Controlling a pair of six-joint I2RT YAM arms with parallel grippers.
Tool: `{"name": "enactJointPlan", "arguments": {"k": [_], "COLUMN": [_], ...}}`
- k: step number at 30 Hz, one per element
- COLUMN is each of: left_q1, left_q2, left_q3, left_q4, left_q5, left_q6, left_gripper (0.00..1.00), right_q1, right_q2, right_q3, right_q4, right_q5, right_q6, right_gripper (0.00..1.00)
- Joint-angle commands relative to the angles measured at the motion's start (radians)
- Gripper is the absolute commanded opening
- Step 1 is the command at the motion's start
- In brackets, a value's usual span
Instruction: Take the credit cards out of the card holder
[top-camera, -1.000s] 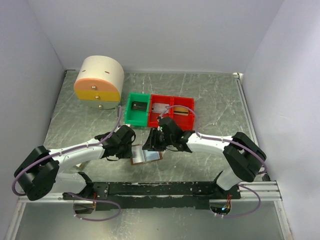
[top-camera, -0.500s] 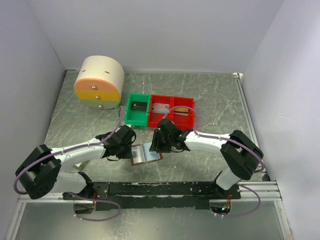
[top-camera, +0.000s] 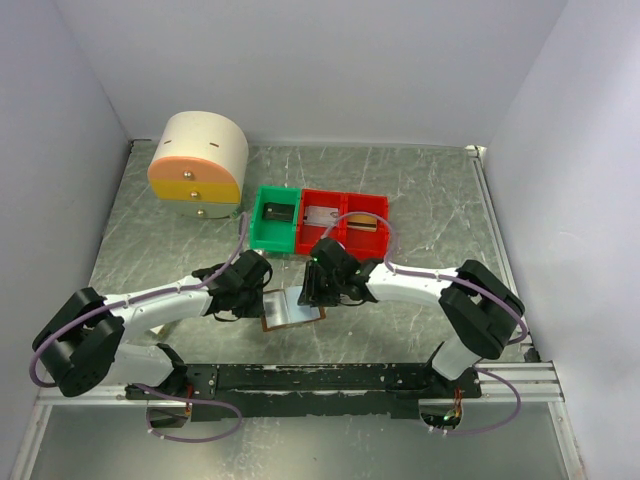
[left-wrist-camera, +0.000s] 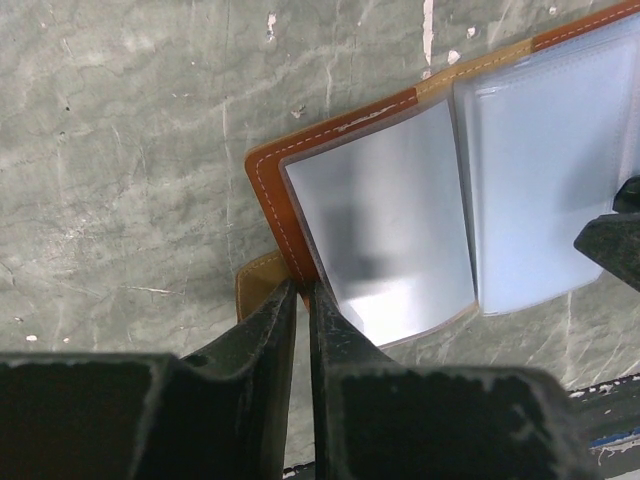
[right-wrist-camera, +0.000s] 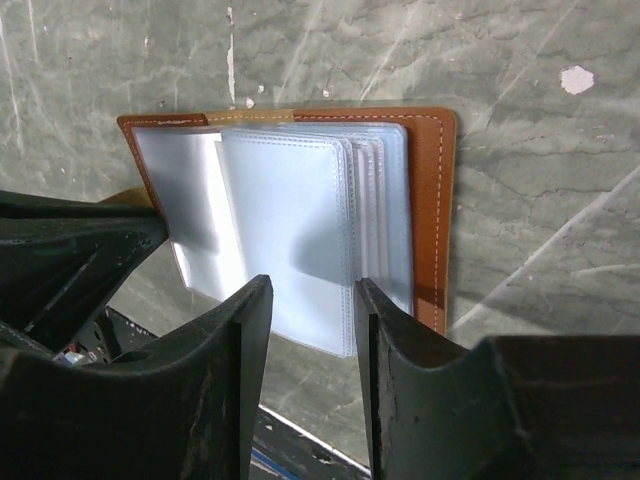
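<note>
The card holder (top-camera: 293, 308) lies open on the table between the two arms, brown cover down and pale-blue clear sleeves (right-wrist-camera: 300, 220) facing up. My left gripper (left-wrist-camera: 303, 288) is shut on the holder's brown left edge (left-wrist-camera: 285, 225), beside a small brown tab (left-wrist-camera: 252, 285). In the top view the left gripper (top-camera: 262, 292) sits at the holder's left side. My right gripper (right-wrist-camera: 310, 295) stands open over the near edge of the stacked sleeves, one finger on each side of a sleeve's corner; in the top view the right gripper (top-camera: 312, 292) is at the holder's far right. The credit cards are hidden; only blank sleeves show.
Behind the holder stand a green bin (top-camera: 275, 218) and a red two-part bin (top-camera: 345, 220), each with small items inside. A round cream drawer unit (top-camera: 198, 160) stands at the back left. The arms' base rail (top-camera: 330, 378) runs along the near table edge.
The left jaws have narrowed onto the holder's edge. The right gripper has shifted slightly right and nearer, over the sleeves. The holder has stayed in place.
</note>
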Motion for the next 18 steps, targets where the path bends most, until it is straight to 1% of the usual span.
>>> {"name": "enactJointPlan", "arguments": {"k": [1, 8, 14, 18], "left_q1": [0.004, 0.004, 0.004, 0.004], "left_q2": [0.014, 0.029, 0.023, 0.014], "left_q3": [0.017, 0.026, 0.026, 0.026], "left_q4": [0.035, 0.032, 0.021, 0.017], "left_q5": [0.033, 0.03, 0.025, 0.021], "left_q6": [0.013, 0.021, 0.019, 0.016], "left_gripper": [0.2, 0.19, 0.19, 0.19], "right_q1": [0.015, 0.05, 0.08, 0.083], "right_q2": [-0.025, 0.009, 0.026, 0.017], "right_q3": [0.053, 0.13, 0.182, 0.188], "right_q4": [-0.03, -0.125, -0.219, -0.233], "right_q5": [0.008, 0.064, 0.157, 0.177], "right_q6": [-0.028, -0.056, -0.05, -0.05], "right_gripper": [0.38, 0.38, 0.39, 0.39]}}
